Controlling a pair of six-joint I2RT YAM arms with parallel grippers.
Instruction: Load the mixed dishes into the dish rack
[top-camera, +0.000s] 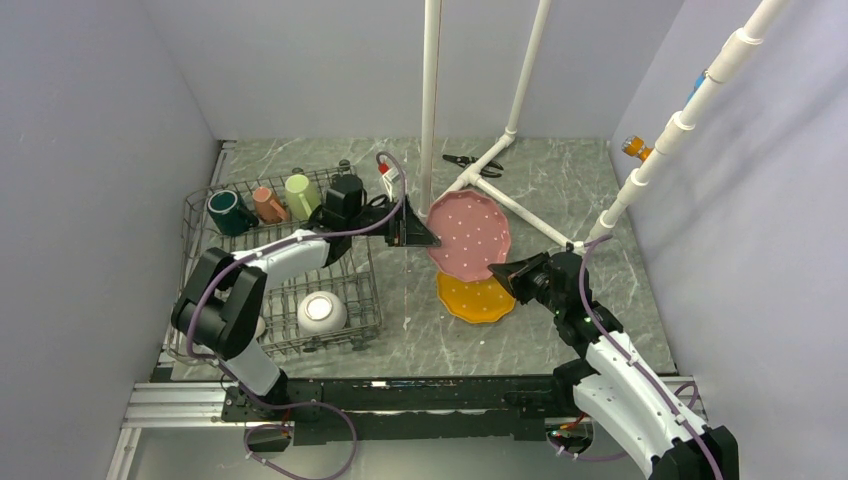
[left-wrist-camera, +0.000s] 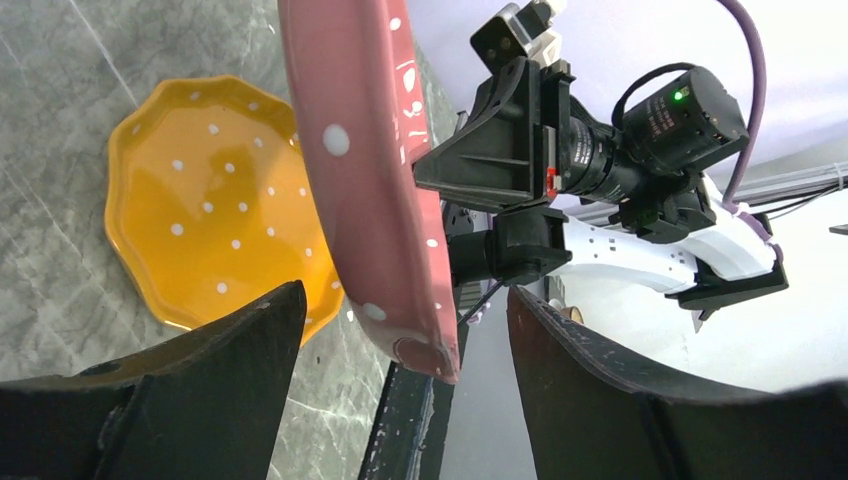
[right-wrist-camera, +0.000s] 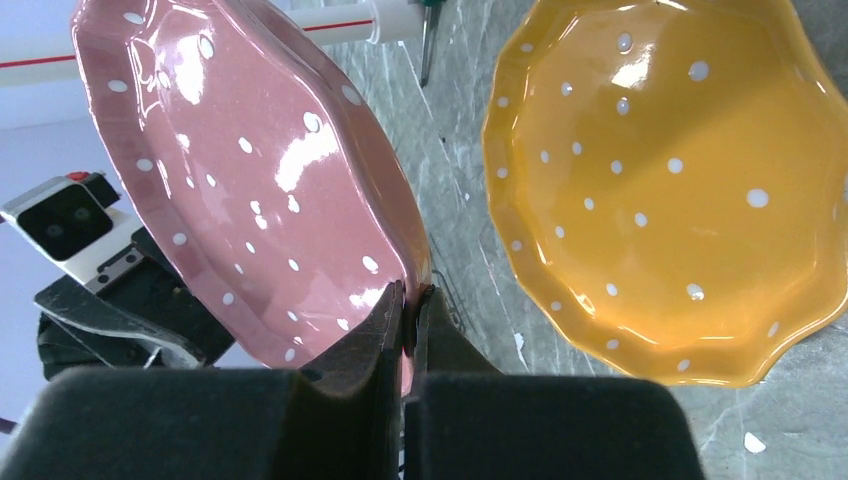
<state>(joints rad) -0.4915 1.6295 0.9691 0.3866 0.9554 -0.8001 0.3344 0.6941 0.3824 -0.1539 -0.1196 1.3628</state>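
The pink scalloped plate (top-camera: 468, 235) is held tilted on edge above the table. My right gripper (top-camera: 512, 277) is shut on its near rim (right-wrist-camera: 408, 305). My left gripper (top-camera: 425, 238) is open, its fingers (left-wrist-camera: 230, 350) standing either side of the plate's far-left rim (left-wrist-camera: 370, 200) without touching it. The yellow-orange plate (top-camera: 476, 298) lies flat on the table below, also in the right wrist view (right-wrist-camera: 670, 190). The dish rack (top-camera: 200, 215) stands at the left and holds the dark green (top-camera: 230, 212), salmon (top-camera: 268, 204) and light green (top-camera: 301, 193) mugs and an upturned white-bottomed bowl (top-camera: 321, 313).
The white pipe frame (top-camera: 430, 100) rises just behind the plates, with a foot bar (top-camera: 520, 212) along the table. Black pliers (top-camera: 470, 160) lie at the back. An orange pipe fitting (top-camera: 633, 148) sits at the right wall. My left arm (top-camera: 290, 255) lies across the rack.
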